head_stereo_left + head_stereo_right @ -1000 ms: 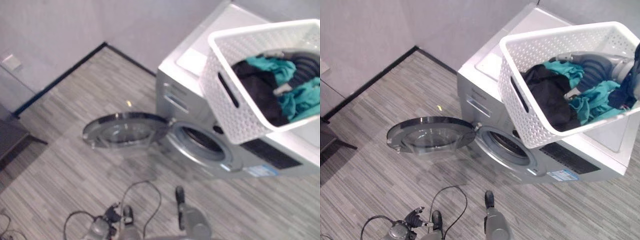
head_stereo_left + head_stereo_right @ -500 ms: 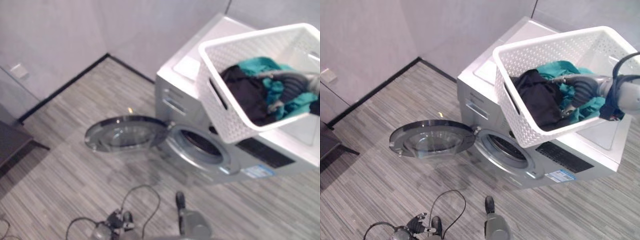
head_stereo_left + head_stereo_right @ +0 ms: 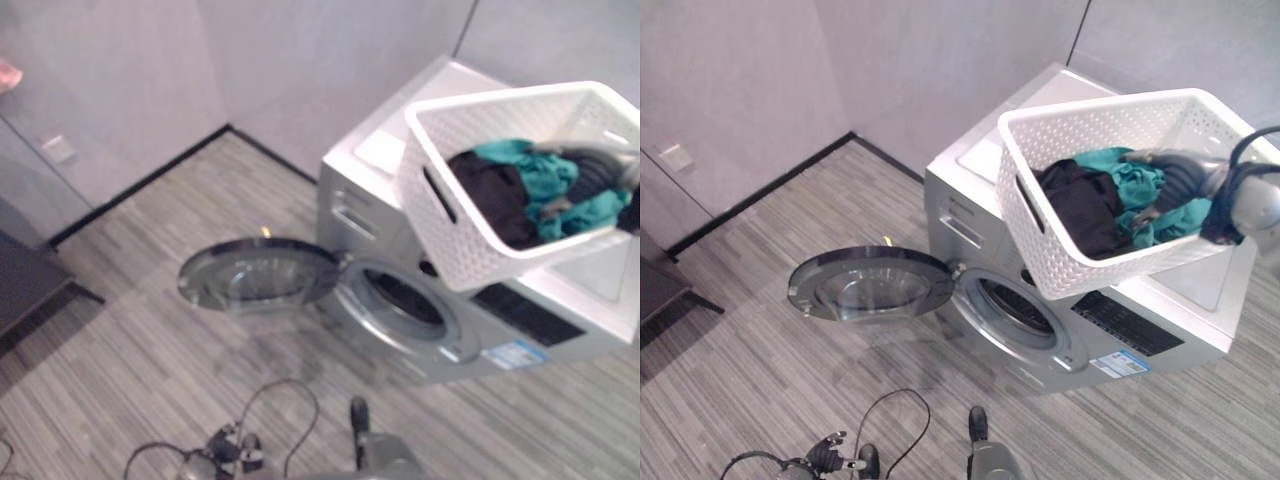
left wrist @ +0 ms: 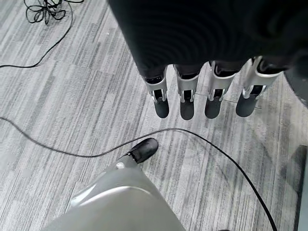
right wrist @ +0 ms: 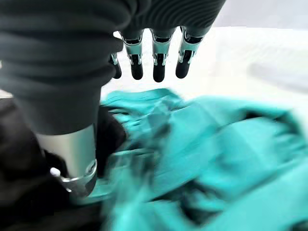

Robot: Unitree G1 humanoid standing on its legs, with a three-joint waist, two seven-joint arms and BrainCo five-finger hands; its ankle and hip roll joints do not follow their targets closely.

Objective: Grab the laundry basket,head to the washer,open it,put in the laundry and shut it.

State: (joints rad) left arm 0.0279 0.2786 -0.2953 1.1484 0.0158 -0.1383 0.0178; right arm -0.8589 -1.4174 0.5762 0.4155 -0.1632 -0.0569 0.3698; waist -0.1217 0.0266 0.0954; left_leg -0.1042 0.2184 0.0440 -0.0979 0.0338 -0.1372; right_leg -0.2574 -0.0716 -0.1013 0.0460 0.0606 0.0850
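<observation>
The white perforated laundry basket (image 3: 1080, 262) stands on top of the silver front-loading washer (image 3: 1160, 335). It holds teal laundry (image 3: 1132, 186) and a black garment (image 3: 1085, 205). My right hand (image 3: 1170, 178) reaches into the basket from the right. In the right wrist view its fingers (image 5: 160, 57) are straight above the teal cloth (image 5: 207, 144), and the thumb (image 5: 72, 159) points down against the pile. The washer's round door (image 3: 870, 285) is swung wide open to the left, baring the drum opening (image 3: 1015, 305). My left hand (image 4: 186, 98) hangs low over the floor with straight fingers and nothing in it.
The washer stands in a corner of grey walls with a black skirting (image 3: 760, 195). A dark piece of furniture (image 3: 655, 290) juts in at the far left. Striped grey flooring (image 3: 760, 380) spreads in front of the open door.
The whole picture has shifted, so the camera moved. My right forearm still comes over the basket's right rim; the hand stays over the laundry.
</observation>
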